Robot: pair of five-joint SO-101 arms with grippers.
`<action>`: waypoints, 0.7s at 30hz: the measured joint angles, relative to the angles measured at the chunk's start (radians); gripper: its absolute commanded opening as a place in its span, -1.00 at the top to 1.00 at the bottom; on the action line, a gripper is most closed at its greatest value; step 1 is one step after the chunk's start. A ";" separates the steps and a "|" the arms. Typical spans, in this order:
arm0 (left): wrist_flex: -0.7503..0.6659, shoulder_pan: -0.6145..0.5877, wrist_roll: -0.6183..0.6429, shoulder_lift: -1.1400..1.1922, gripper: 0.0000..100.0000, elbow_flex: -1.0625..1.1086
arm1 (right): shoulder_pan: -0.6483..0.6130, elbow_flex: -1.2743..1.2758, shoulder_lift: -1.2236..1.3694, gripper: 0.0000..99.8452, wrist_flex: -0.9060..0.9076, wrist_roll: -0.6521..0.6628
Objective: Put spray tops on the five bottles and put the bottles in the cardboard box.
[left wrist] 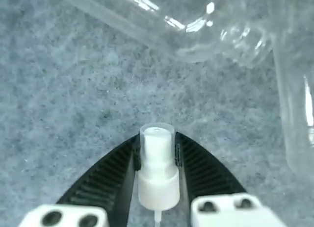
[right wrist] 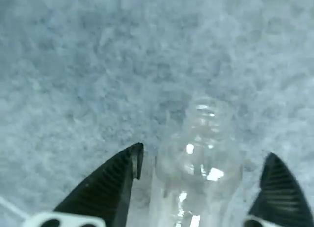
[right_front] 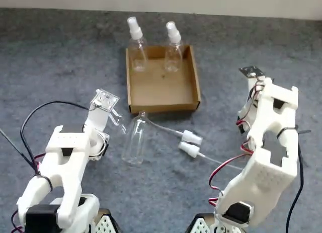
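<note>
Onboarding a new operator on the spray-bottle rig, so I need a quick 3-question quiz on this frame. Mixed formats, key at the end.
1. True or false: the two bottles standing in the cardboard box both have spray tops on.
2. What is clamped in the left arm's jaws? A) a bottle B) a spray top C) nothing
3. Fill in: in the high view, ___ loose spray tops lie on the carpet beside the capless bottle.
Key: 1 true; 2 B; 3 two.
</note>
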 measured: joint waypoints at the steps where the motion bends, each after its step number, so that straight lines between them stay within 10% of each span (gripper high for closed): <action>1: 0.000 0.000 0.000 0.000 0.99 0.000 | 0.011 -0.011 0.011 0.55 0.003 0.000; 10: -0.002 0.000 0.000 0.000 0.99 0.000 | 0.035 -0.092 0.101 0.98 0.009 -0.003; 21: 0.100 0.017 0.080 -0.078 0.99 -0.158 | -0.103 -0.319 -0.064 0.99 0.232 -0.192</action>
